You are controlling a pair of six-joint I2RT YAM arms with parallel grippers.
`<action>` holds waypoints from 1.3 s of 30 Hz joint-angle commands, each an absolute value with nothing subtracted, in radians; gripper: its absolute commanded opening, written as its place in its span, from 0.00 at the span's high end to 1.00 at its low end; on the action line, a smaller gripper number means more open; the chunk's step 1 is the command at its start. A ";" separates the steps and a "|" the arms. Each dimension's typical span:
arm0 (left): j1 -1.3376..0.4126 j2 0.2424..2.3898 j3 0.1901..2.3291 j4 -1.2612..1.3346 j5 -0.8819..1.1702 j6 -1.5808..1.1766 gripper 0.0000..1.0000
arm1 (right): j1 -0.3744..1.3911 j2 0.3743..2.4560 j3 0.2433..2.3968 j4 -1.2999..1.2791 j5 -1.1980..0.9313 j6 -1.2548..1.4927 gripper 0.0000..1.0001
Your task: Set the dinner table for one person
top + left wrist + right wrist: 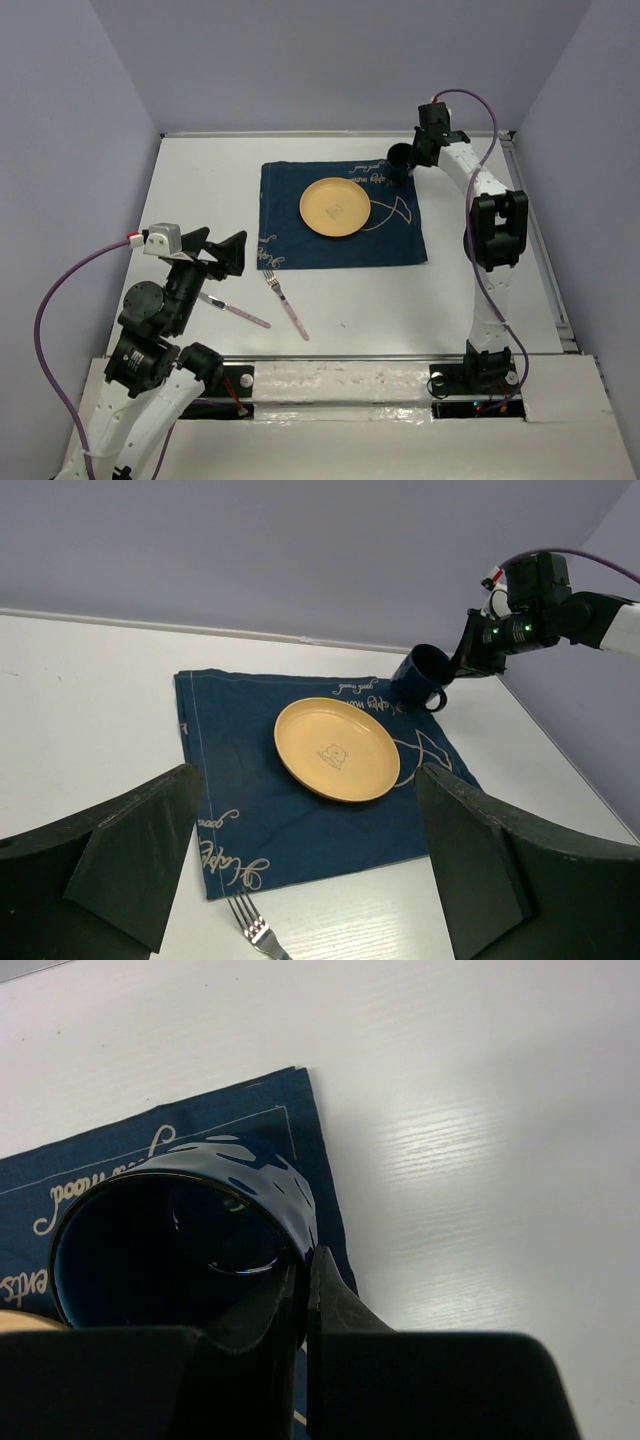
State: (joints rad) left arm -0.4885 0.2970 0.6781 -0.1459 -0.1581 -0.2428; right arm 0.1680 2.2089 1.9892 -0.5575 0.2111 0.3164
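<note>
My left pincer [216, 248] hangs with its jaws wide apart and nothing between them, out past the near left corner of the cloth [300, 250]. It sits above the bare white worktop [200, 180].

Just near of it lies a pink-handled utensil [240, 313]. Its silver blade shows beside my left arm, so I can tell it is a knife. Beside that a fork [288, 308] rests on the worktop, its tines pointing at the near edge of the cloth and its pink handle angled back and to the right.

The worktop lies flat, and its longer span seems to run left to right in front of my bases. Its near edge is cut off by my mounting rail.

The dark blue cloth carries cream cursive writing and a fish outline. One word at its near left corner looks like "Happy", and another by its far right corner looks like "mood". The rest is too small to read.

A yellow plate [336, 208] sits around the middle of the cloth. It has a faint line drawing at its centre that I cannot make out.

At the far right corner of the cloth is a glossy dark blue mug [400, 158], tipped over at an angle. My right pincer [305, 1280] is clamped on its wall, one finger inside and one outside. I cannot tell whether its base touches the cloth.
</note>
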 commanded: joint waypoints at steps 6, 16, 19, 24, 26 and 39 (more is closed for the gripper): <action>-0.480 0.316 0.678 -0.087 -0.150 -0.241 0.01 | 0.173 2.253 2.092 -0.508 0.156 0.316 1.00; -0.471 0.330 0.678 -0.084 -0.146 -0.241 0.01 | 0.173 2.247 2.092 -0.512 0.132 0.313 0.62; -0.468 0.337 0.678 -0.084 -0.150 -0.241 0.01 | 0.173 2.202 2.082 -0.512 0.095 0.316 0.52; -0.454 0.356 0.680 -0.080 -0.153 -0.242 0.01 | 0.224 2.059 1.972 -0.489 0.066 0.307 0.46; -0.448 0.359 0.678 -0.078 -0.155 -0.242 0.01 | 0.271 1.932 1.812 -0.413 0.058 0.305 0.46; -0.402 0.371 0.673 -0.071 -0.166 -0.259 0.01 | 0.958 1.566 1.072 -0.048 0.168 0.387 0.46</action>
State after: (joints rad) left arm -0.4156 0.3542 0.6781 -0.1307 -0.1612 -0.2485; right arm 0.8265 1.5467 1.1450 -0.1188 0.0525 0.3565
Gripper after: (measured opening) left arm 0.989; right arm 0.541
